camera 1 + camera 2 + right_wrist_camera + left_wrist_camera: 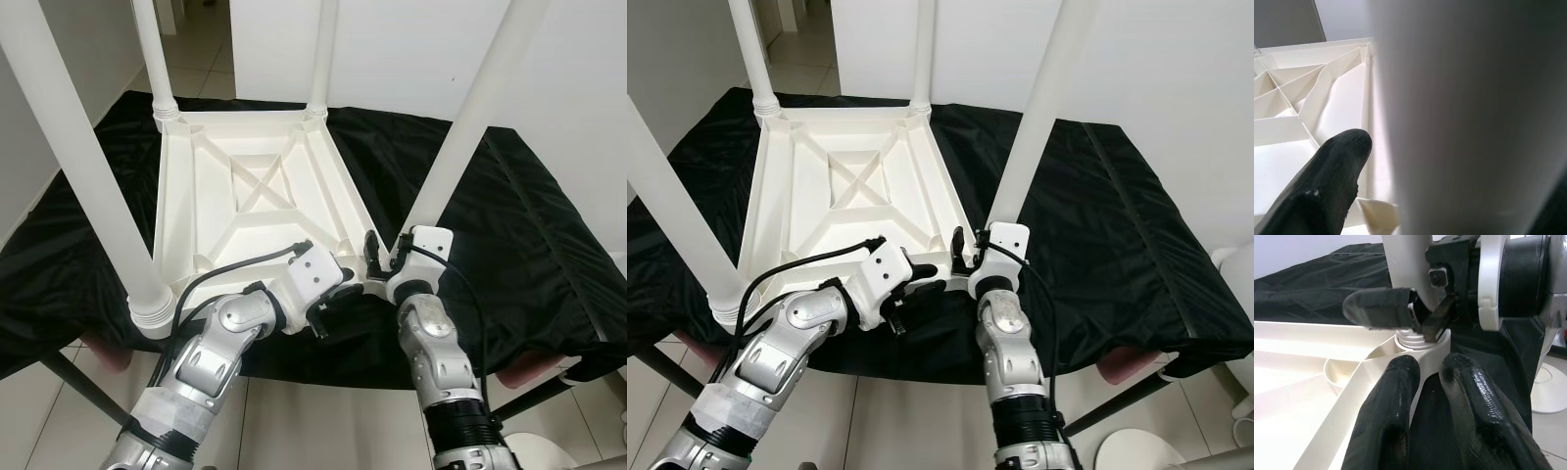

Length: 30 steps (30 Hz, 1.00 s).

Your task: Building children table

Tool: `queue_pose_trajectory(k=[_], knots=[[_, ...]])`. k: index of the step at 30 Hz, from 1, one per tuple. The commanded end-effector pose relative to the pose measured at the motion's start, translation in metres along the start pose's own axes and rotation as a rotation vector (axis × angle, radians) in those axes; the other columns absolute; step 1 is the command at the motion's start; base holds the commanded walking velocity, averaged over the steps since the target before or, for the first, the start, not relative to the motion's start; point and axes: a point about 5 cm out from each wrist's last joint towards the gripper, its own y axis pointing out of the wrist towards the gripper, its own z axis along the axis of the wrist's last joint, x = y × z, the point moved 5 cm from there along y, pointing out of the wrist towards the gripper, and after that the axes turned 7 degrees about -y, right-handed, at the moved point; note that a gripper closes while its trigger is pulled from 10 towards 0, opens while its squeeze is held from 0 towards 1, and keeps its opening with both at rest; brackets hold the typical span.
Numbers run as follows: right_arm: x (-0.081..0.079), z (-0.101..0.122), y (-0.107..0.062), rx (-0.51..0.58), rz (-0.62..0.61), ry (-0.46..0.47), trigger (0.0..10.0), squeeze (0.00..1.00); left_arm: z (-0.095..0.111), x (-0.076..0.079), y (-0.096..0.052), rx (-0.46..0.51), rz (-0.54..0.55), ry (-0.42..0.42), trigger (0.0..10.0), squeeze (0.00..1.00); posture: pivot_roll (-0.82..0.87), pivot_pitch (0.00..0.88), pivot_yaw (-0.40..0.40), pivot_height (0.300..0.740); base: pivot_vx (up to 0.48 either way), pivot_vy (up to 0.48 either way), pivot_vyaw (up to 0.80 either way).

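While the upturned white ribbed plastic children's table [245, 196] lies on the black-draped tabletop [529, 225], the right tool [384, 257] stands open at its smooth round near-right leg [460, 137]; the left tool [328, 311], fingers apart, touches that corner.

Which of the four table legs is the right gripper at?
The near-right leg, at its base; the right gripper stands open there. The other three stand free.
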Motion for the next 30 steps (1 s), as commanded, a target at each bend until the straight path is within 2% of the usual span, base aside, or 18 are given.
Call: queue_pose_trajectory(k=[1, 6, 7, 10, 15, 19, 22, 28, 29, 30], knots=[[-0.001, 0.001, 0.001, 0.002, 0.049, 0.001, 10.0, 0.00, 0.000, 0.002, 0.000, 0.004, 0.004, 0.005, 10.0, 0.00, 0.05, 0.000, -0.067, 0.740, 0.000, 0.000, 0.00], [0.005, -0.001, 0.002, 0.002, 0.109, -0.023, 10.0, 0.00, 0.000, 0.002, 0.000, 0.005, 0.005, 0.005, 10.0, 0.00, 0.05, 0.000, -0.069, 0.740, 0.000, 0.000, 0.00], [0.012, -0.002, 0.002, 0.009, 0.191, -0.068, 10.0, 0.00, 0.000, 0.001, 0.000, 0.004, 0.007, 0.006, 10.0, 0.00, 0.06, 0.000, -0.071, 0.740, 0.000, 0.000, 0.00], [0.014, -0.004, 0.002, 0.005, 0.232, -0.086, 10.0, 0.00, 0.000, 0.001, 0.000, 0.003, 0.010, 0.006, 10.0, 0.00, 0.06, 0.000, -0.071, 0.740, 0.000, 0.000, 0.00], [0.015, -0.013, 0.000, -0.021, 0.394, -0.182, 10.0, 0.00, -0.001, 0.000, 0.000, 0.000, 0.012, 0.008, 10.0, 0.00, 0.06, 0.000, -0.063, 0.740, 0.000, 0.000, 0.00], [0.014, -0.013, 0.000, -0.023, 0.448, -0.191, 10.0, 0.00, 0.000, -0.001, 0.000, 0.000, 0.011, 0.009, 10.0, 0.00, 0.06, 0.000, -0.060, 0.740, 0.000, 0.000, 0.00], [0.013, -0.011, 0.002, -0.027, 0.547, -0.201, 10.0, 0.00, 0.001, -0.004, 0.000, 0.002, 0.016, 0.015, 10.0, 0.00, 0.06, 0.000, -0.057, 0.740, 0.000, 0.000, 0.00], [0.017, -0.015, 0.006, -0.047, 0.590, -0.231, 10.0, 0.00, 0.002, -0.005, 0.000, 0.004, 0.018, 0.014, 10.0, 0.00, 0.06, 0.000, -0.055, 0.740, 0.000, 0.000, 0.00], [0.018, -0.015, 0.007, -0.050, 0.599, -0.230, 6.8, 0.00, 0.002, -0.004, 0.000, 0.003, 0.018, 0.014, 10.0, 0.00, 0.06, 0.000, -0.055, 0.740, 0.000, 0.000, 0.00], [0.018, -0.015, 0.007, -0.050, 0.599, -0.230, 6.8, 0.00, 0.002, -0.004, 0.000, 0.003, 0.018, 0.014, 10.0, 0.00, 0.06, 0.000, -0.055, 0.740, 0.000, 0.000, 0.00]])
